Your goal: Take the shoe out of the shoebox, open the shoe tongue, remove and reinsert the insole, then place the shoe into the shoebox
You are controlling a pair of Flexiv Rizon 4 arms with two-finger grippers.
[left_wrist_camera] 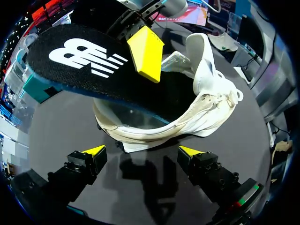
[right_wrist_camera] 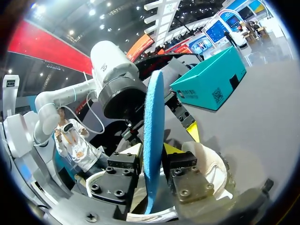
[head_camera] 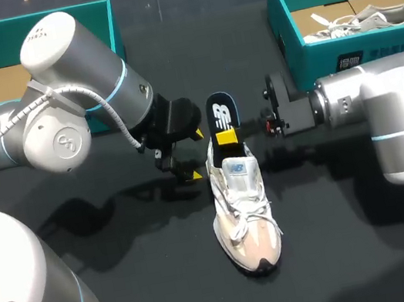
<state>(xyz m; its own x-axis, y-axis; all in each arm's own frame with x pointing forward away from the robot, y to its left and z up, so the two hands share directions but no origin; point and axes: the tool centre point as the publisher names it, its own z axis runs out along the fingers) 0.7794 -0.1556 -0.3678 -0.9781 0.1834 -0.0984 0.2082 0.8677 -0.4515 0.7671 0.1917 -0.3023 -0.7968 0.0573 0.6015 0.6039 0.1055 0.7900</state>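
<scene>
Cream shoe lies on the table, toe toward us. Its black insole, blue beneath, rises from the heel, pinched in our right gripper. Our left gripper stands spread beside the heel. Beyond, the left box holds cardboard; the right box holds pale shoes.

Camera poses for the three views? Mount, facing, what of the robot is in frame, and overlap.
Head view: fixed above and behind, looking down on the table; left arm and right arm show, flanking the shoe.
Left wrist view: on the left wrist, looking along the open left end effector at the shoe and the insole.
Right wrist view: on the right wrist, looking along the right end effector, shut on the insole, toward the left arm.
Shared: all three show the insole sticking out of the shoe.
</scene>
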